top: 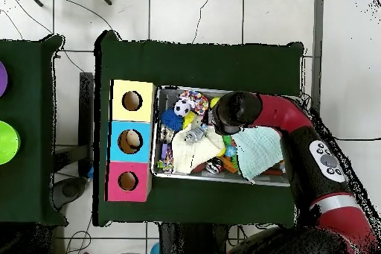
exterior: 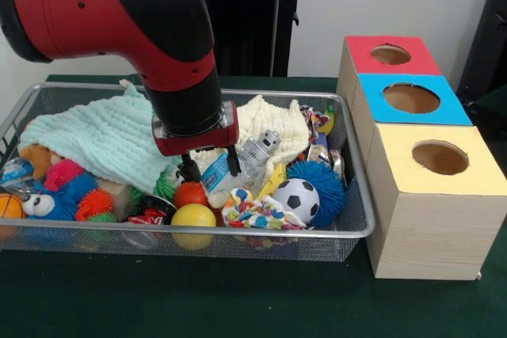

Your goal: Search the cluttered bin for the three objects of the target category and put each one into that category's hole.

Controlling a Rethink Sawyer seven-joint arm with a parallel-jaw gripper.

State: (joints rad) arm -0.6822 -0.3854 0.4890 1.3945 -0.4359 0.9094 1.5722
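Gripper [exterior: 210,167], fingers spread and empty, low over the toys at the middle of the wire bin [exterior: 358,231], beside a toy robot [exterior: 257,150] and above a red ball [exterior: 191,194]; three holed boxes [exterior: 434,195] adjoining.

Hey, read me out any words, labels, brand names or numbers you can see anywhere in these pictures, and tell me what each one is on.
No text can be read in either view.
The small packets at the bin's right end carry print, too blurred to read.
The white item between the gripper's open fingers shows blue markings, too small to read.
The three boxes, red-topped, blue-topped and yellow-topped, bear no lettering.
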